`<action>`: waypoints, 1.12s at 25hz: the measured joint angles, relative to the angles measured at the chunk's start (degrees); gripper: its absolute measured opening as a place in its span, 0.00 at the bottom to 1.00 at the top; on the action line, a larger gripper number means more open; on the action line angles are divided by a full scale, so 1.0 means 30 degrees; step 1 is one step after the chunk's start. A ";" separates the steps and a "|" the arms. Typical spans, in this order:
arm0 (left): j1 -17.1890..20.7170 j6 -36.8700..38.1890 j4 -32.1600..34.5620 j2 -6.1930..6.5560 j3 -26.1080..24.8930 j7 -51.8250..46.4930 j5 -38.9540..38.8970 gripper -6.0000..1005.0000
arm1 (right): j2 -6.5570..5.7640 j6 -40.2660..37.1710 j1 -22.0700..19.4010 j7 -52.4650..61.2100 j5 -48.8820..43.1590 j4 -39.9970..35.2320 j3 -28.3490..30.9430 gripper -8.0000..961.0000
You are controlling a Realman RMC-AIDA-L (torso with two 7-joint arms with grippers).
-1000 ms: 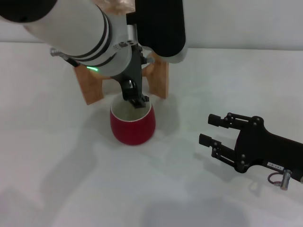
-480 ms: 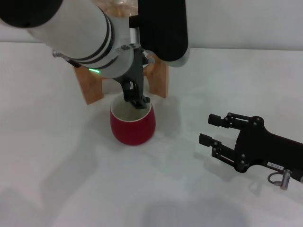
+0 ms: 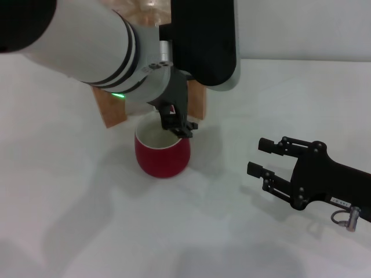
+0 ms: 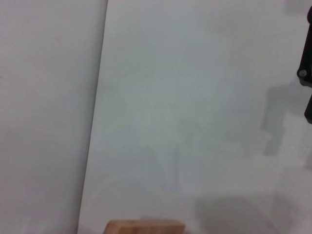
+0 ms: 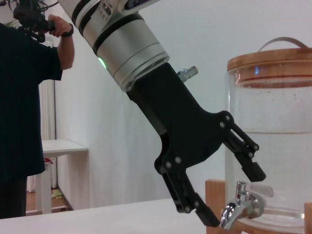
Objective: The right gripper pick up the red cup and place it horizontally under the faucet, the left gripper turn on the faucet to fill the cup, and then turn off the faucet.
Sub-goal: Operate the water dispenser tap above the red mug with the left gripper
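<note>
Chrome faucet (image 5: 240, 208) sits beside the open left end effector (image 5: 233, 195) fingers above the red cup (image 3: 162, 152), while the right end effector (image 3: 261, 157) rests open lower right.

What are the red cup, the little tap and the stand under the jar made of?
Red cup: looks like glazed ceramic, glossy red outside, cream inside. Tap: polished metal, probably chrome, with mirror-like reflections. Stand: light wood, matte, visible grain. The left claw hangs open beside the tap.
</note>
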 joint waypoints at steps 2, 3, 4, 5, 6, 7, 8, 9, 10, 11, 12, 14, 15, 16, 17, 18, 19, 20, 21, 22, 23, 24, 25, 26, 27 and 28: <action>0.0076 0.0006 -0.0046 0.0010 0.0002 -0.0023 0.0093 0.88 | -0.0006 0.0070 0.0001 -0.0001 0.0000 -0.0002 -0.0001 0.49; 0.0085 0.0036 -0.0173 0.0017 0.0000 -0.0056 0.0163 0.88 | -0.0007 0.0087 0.0000 -0.0001 -0.0001 -0.0003 0.0000 0.49; 0.0075 0.0069 -0.0346 0.0018 0.0001 -0.0073 0.0177 0.88 | -0.0007 0.0104 0.0001 -0.0001 -0.0003 -0.0003 -0.0001 0.49; 0.0048 0.0115 -0.0494 0.0011 0.0000 -0.0081 0.0186 0.88 | -0.0007 0.0111 0.0000 -0.0001 -0.0004 -0.0003 0.0000 0.49; 0.0014 0.0187 -0.0676 0.0006 0.0001 -0.0081 0.0191 0.88 | -0.0007 0.0126 0.0000 -0.0001 -0.0006 -0.0003 0.0000 0.49; -0.0030 0.0270 -0.0818 -0.0002 0.0001 -0.0080 0.0212 0.88 | -0.0007 0.0133 -0.0004 -0.0001 -0.0007 -0.0003 0.0000 0.49; -0.0076 0.0376 -0.0944 -0.0008 0.0001 -0.0081 0.0244 0.88 | -0.0007 0.0143 -0.0027 -0.0001 -0.0011 -0.0003 0.0000 0.49; -0.0112 0.0458 -0.1006 -0.0007 0.0000 -0.0080 0.0257 0.88 | -0.0008 0.0151 -0.0048 -0.0001 -0.0011 -0.0003 0.0000 0.49; -0.0168 0.0567 -0.1101 -0.0007 0.0001 -0.0081 0.0279 0.88 | -0.0008 0.0157 -0.0082 -0.0001 -0.0013 -0.0004 -0.0001 0.49; -0.0237 0.0676 -0.1213 -0.0007 0.0001 -0.0080 0.0292 0.88 | -0.0009 0.0158 -0.0129 -0.0001 -0.0015 -0.0003 -0.0001 0.49; -0.0334 0.0757 -0.1344 -0.0005 0.0000 -0.0080 0.0298 0.88 | -0.0007 0.0158 -0.0157 -0.0001 -0.0016 -0.0003 0.0000 0.49; -0.0555 0.0923 -0.1731 0.0000 -0.0001 -0.0090 0.0307 0.88 | -0.0010 0.0158 -0.0194 -0.0001 -0.0018 -0.0003 -0.0001 0.49; -0.0666 0.0987 -0.1930 0.0000 0.0000 -0.0096 0.0315 0.88 | -0.0016 0.0159 -0.0196 -0.0001 -0.0018 -0.0002 0.0000 0.49; -0.0787 0.1051 -0.2142 -0.0003 0.0004 -0.0103 0.0324 0.88 | -0.0024 0.0158 -0.0198 0.0000 -0.0018 -0.0003 0.0000 0.49; -0.0884 0.1110 -0.2277 -0.0003 0.0010 -0.0102 0.0325 0.88 | -0.0027 0.0157 -0.0200 -0.0001 -0.0018 -0.0003 0.0000 0.49; -0.0966 0.1150 -0.2397 -0.0003 0.0018 -0.0103 0.0325 0.88 | -0.0029 0.0154 -0.0202 -0.0001 -0.0018 -0.0003 0.0002 0.49; -0.1056 0.1186 -0.2518 -0.0004 0.0022 -0.0102 0.0314 0.88 | -0.0031 0.0152 -0.0204 -0.0001 -0.0018 -0.0001 0.0013 0.49; -0.1101 0.1193 -0.2543 -0.0004 0.0027 -0.0094 0.0300 0.88 | -0.0032 0.0150 -0.0207 -0.0001 -0.0018 -0.0002 0.0043 0.49; -0.1135 0.1207 -0.2565 -0.0003 0.0038 -0.0082 0.0282 0.88 | -0.0036 0.0150 -0.0215 0.0000 -0.0018 -0.0003 0.0092 0.49; -0.1148 0.1233 -0.2573 -0.0002 0.0044 -0.0075 0.0279 0.88 | -0.0037 0.0151 -0.0221 -0.0001 -0.0018 -0.0004 0.0126 0.49; -0.1151 0.1270 -0.2591 -0.0002 0.0054 -0.0072 0.0279 0.88 | -0.0037 0.0155 -0.0232 -0.0001 -0.0018 -0.0010 0.0161 0.49; -0.1153 0.1304 -0.2610 -0.0002 0.0059 -0.0072 0.0283 0.88 | -0.0037 0.0155 -0.0236 -0.0001 -0.0019 -0.0011 0.0162 0.49; -0.1154 0.1329 -0.2629 -0.0003 0.0059 -0.0069 0.0289 0.88 | -0.0037 0.0156 -0.0236 -0.0001 -0.0018 -0.0012 0.0163 0.49; -0.1157 0.1344 -0.2645 -0.0002 0.0061 -0.0068 0.0301 0.88 | -0.0037 0.0156 -0.0236 -0.0001 -0.0018 -0.0014 0.0168 0.49; -0.1157 0.1354 -0.2661 -0.0003 0.0061 -0.0075 0.0318 0.88 | -0.0037 0.0156 -0.0236 -0.0001 -0.0017 -0.0018 0.0178 0.49; -0.1157 0.1363 -0.2669 -0.0002 0.0061 -0.0083 0.0339 0.88 | -0.0036 0.0157 -0.0237 -0.0001 -0.0018 -0.0020 0.0183 0.49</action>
